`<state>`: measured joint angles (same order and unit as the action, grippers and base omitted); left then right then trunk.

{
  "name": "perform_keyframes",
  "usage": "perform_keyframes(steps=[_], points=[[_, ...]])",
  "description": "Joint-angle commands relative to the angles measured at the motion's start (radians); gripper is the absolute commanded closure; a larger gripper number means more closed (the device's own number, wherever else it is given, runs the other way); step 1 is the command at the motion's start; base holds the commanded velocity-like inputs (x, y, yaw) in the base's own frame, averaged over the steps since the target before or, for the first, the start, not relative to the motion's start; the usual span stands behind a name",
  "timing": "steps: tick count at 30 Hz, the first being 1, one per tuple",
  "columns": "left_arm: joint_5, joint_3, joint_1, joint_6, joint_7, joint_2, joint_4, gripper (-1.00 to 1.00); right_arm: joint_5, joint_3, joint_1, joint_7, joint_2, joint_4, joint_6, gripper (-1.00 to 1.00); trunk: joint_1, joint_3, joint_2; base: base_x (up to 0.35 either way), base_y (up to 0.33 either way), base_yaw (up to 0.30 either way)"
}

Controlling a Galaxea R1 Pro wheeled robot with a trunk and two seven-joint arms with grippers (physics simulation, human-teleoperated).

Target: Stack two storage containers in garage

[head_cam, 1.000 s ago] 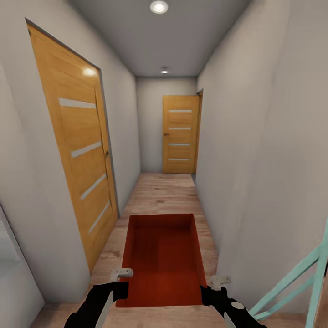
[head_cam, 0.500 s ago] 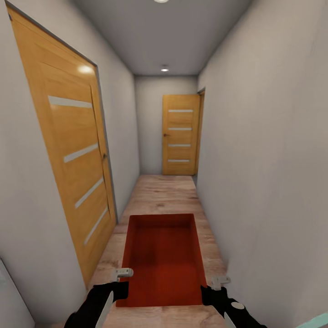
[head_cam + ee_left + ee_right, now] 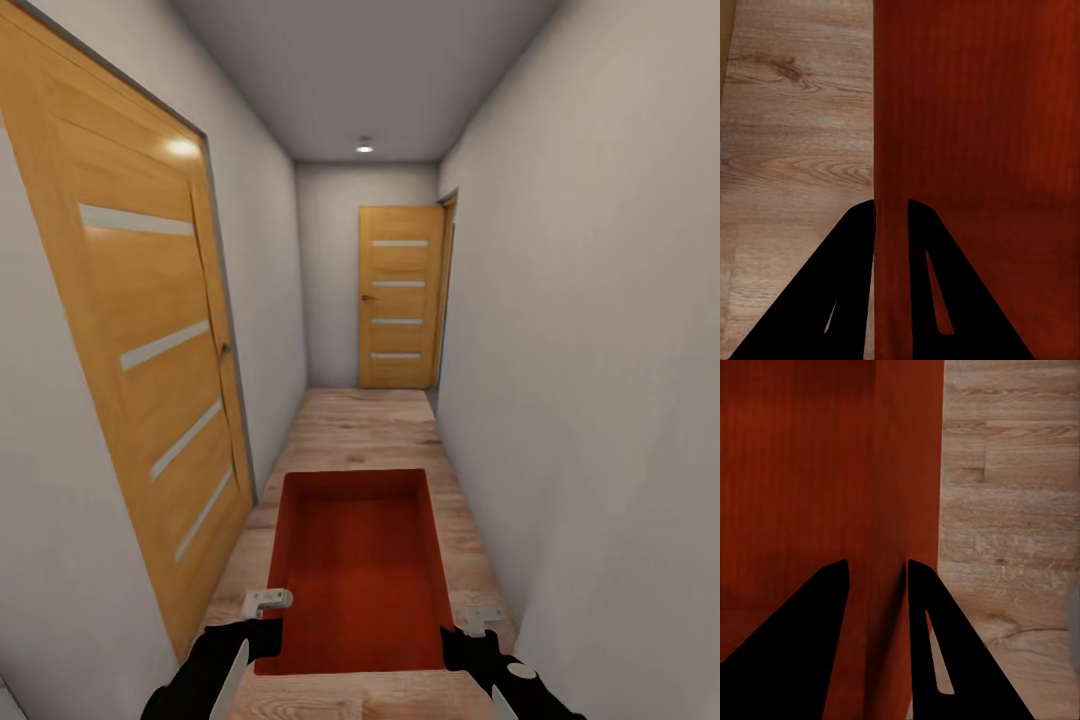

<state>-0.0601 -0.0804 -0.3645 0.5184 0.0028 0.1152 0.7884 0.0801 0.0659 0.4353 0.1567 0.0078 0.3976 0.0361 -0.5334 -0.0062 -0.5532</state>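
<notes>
One rust-red storage container (image 3: pixel 362 565) is in sight, carried low between two grippers, the left gripper (image 3: pixel 268 601) and the right gripper (image 3: pixel 480 617), one at each side wall. Two honey-coloured doors stand along the corridor: the side door (image 3: pixel 150 350) on the left wall and the end door (image 3: pixel 400 297), each with four pale strips. One ceiling light (image 3: pixel 365 148) glows overhead, perhaps with more beyond the frame

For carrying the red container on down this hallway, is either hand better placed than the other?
Neither alone. The left hand is clamped on one side wall of the storage container and the right hand on the opposite wall, symmetrically. The carry toward the far door likely needs both.
</notes>
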Motion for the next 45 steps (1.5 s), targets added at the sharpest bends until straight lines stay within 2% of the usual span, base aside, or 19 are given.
perform_keyframes(steps=[1, 45], points=[[0.008, -0.007, -0.001, -0.018, -0.006, -0.016, 0.018, 1.0, 0.009, 0.002, 0.0, 0.054, -0.002, -0.003, 0.004, 1.0, -0.001, -0.001, -0.001, 0.321, 0.001, 0.0], [0.006, -0.007, -0.001, -0.018, -0.006, -0.016, 0.018, 1.0, 0.01, 0.003, 0.0, 0.053, -0.002, -0.003, 0.002, 1.0, -0.001, -0.001, -0.001, 0.322, 0.0, -0.01]])
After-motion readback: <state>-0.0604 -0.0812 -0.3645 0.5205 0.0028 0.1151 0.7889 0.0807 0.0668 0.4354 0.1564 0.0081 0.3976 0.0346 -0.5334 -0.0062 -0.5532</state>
